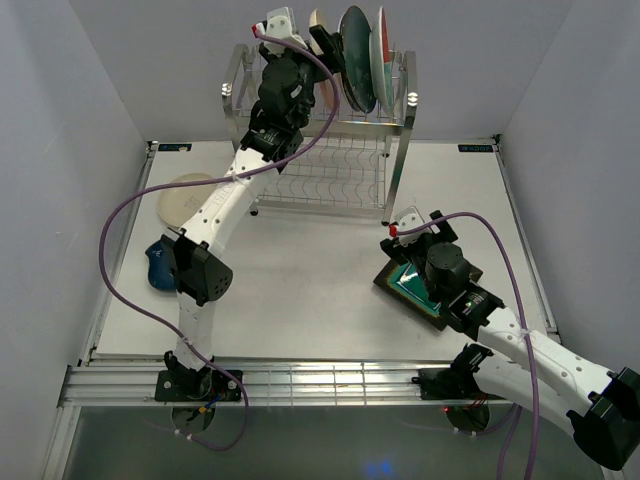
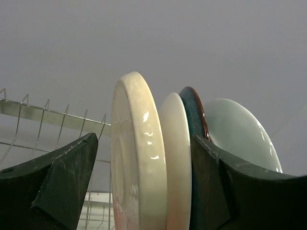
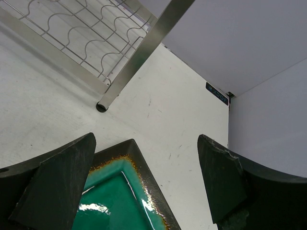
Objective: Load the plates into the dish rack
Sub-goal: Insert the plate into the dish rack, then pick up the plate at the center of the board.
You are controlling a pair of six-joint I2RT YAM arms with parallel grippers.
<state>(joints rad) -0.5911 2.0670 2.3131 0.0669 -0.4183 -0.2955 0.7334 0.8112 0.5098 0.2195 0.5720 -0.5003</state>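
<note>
The blue corner label (image 3: 217, 93) is too small to read. The left gripper (image 2: 144, 148) stands wide astride the cream plate (image 2: 139, 163), which is upright in the far dish rack (image 1: 330, 170). The right gripper (image 3: 146, 158) gapes over the square green plate (image 3: 120, 201) at near right. Only the top view shows the tan plate (image 1: 185, 195) and dark blue plate (image 1: 158, 262) at left.

The dish rack (image 1: 330, 185) is standing at the far middle of the table (image 1: 300, 300). A row of plates (image 1: 358, 60) is standing upright in its upper tier, toward the right end. The left gripper (image 2: 144, 138) is hanging at that row's left end, with the leftmost plates between its spread fingers (image 2: 57, 187). Left of the rack, a round plate (image 1: 185, 195) is lying on the table, and another plate (image 1: 157, 263) is lying nearer, partly under the left arm (image 1: 215, 215). At the near right, the square plate (image 1: 405, 281) is lying under the right gripper (image 3: 146, 138), in front of the rack's right leg (image 3: 139, 52).
</note>
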